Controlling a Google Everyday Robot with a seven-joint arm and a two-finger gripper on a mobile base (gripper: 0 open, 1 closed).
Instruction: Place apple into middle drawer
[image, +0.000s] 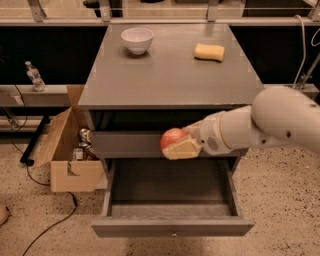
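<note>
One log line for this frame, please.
phase: transport | pincer: shut on apple, above open middle drawer | apple: held, not yet in drawer | middle drawer: pulled open

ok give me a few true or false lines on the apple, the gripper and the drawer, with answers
1. The gripper is shut on the apple. True.
2. The apple lies on the floor of the middle drawer. False: it is in the gripper, in front of the upper drawer front, higher than the open drawer.
3. The white bowl and the yellow sponge sit apart on the cabinet top. True.
4. The middle drawer is pushed shut. False: it is pulled out.
</note>
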